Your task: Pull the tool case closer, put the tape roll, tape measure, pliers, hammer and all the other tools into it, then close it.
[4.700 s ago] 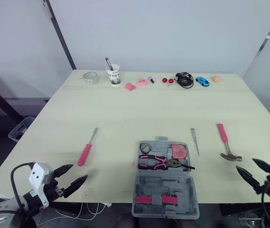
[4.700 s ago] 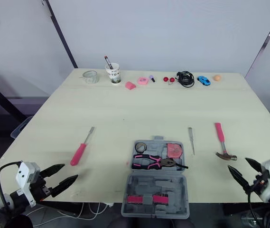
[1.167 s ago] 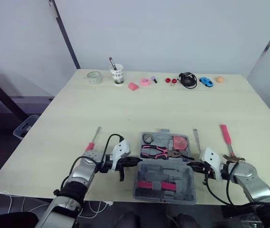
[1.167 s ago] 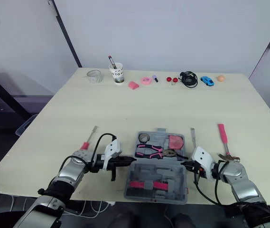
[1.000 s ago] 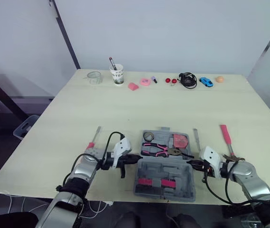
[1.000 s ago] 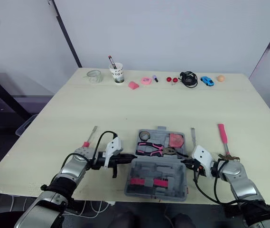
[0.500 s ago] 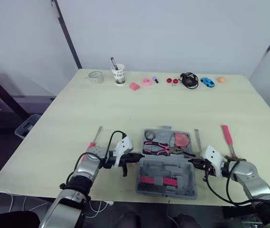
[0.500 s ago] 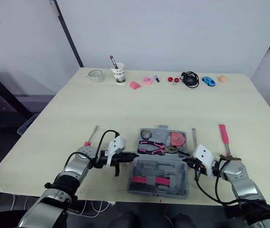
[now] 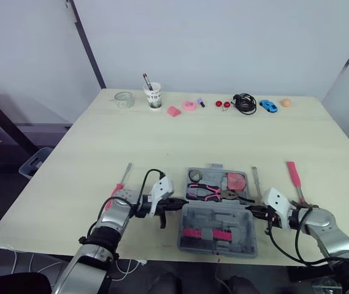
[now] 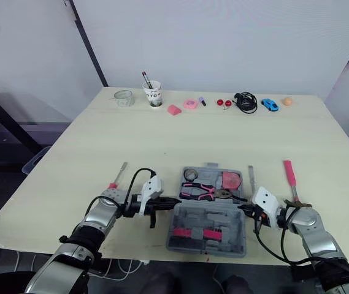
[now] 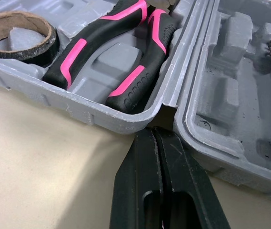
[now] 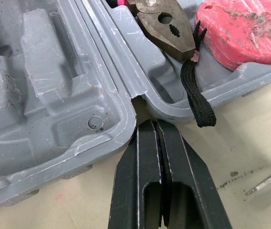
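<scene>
Both grippers had their fingers pressed together. Left gripper [image 11: 154, 131] pointed its tips into the hinge notch on the left side of the open case [image 9: 217, 217]; right gripper [image 12: 149, 123] did likewise on the right side. That case lay at the near middle of the table [image 9: 162, 141], its far half holding the tape roll [image 9: 194, 176], pliers [image 9: 205, 195] and tape measure [image 9: 237, 181]. On the table, the hammer [image 9: 295, 184] lay right of the case and a screwdriver [image 9: 120, 184] left of it.
</scene>
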Robot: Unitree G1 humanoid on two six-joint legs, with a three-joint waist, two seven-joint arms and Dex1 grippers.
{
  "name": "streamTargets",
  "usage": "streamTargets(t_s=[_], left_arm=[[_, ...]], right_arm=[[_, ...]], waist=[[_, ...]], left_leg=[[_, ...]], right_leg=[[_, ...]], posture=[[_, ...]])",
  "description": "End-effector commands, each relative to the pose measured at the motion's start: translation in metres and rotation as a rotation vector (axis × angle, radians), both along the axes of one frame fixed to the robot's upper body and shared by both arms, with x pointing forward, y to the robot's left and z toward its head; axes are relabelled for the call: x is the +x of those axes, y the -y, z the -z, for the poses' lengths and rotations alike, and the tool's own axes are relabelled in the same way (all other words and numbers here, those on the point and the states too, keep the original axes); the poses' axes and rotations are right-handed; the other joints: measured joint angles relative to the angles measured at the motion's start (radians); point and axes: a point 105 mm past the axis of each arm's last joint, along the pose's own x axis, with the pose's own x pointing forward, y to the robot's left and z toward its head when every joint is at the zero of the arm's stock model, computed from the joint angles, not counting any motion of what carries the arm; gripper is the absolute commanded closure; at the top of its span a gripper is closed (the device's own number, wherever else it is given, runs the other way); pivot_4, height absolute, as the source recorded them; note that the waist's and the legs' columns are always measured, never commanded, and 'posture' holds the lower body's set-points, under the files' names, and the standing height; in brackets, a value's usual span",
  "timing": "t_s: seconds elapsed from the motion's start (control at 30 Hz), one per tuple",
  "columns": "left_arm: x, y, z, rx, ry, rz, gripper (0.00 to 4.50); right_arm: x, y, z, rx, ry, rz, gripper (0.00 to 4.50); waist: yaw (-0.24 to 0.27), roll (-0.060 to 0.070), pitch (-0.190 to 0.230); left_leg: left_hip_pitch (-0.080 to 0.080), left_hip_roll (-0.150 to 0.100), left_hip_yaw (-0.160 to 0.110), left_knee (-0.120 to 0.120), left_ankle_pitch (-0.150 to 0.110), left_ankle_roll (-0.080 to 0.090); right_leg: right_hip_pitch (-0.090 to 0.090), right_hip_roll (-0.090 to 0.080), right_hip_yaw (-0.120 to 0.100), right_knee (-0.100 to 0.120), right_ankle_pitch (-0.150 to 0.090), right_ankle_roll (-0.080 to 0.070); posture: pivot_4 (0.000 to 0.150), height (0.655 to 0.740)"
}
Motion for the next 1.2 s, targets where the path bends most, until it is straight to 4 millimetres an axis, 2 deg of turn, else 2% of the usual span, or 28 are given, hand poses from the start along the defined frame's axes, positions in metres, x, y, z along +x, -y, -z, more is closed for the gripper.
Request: streamTargets(t_s=[0.03, 0.5, 0.9, 1.2], left_arm=[[-0.013, 0.020, 0.009, 0.013, -0.032, 0.096, 4.45], [-0.011, -0.005, 0.017, 0.060, -0.041, 0.043, 4.45], [-0.008, -0.012, 0.017, 0.065, -0.036, 0.016, 4.45], [-0.009, -0.015, 0.018, 0.070, -0.038, 0.009, 4.45]], right_arm=[[0.002, 0.000, -0.011, 0.021, 0.047, -0.011, 4.50], [0.007, -0.015, -0.017, 0.047, 0.086, -0.024, 4.50], [0.021, -0.021, -0.022, 0.051, 0.130, -0.026, 4.50], [0.020, -0.025, -0.018, 0.053, 0.115, -0.044, 4.50]], waist=[[0.000, 0.000, 0.000], [-0.006, 0.000, 0.000], [-0.021, 0.000, 0.000], [-0.027, 0.000, 0.000]], left_leg=[[0.000, 0.000, 0.000, 0.000, 0.000, 0.000], [0.000, 0.000, 0.000, 0.000, 0.000, 0.000], [0.001, 0.000, -0.001, 0.000, 0.000, 0.000], [0.001, 0.001, -0.001, 0.000, 0.000, 0.000]], right_leg=[[0.000, 0.000, 0.000, 0.000, 0.000, 0.000], [0.000, 0.000, 0.000, 0.000, 0.000, 0.000], [0.000, 0.001, 0.000, 0.001, 0.000, 0.000], [0.000, 0.001, 0.000, 0.001, 0.000, 0.000]], posture=[[0.150, 0.7400], [0.150, 0.7400], [0.150, 0.7400], [0.150, 0.7400]])
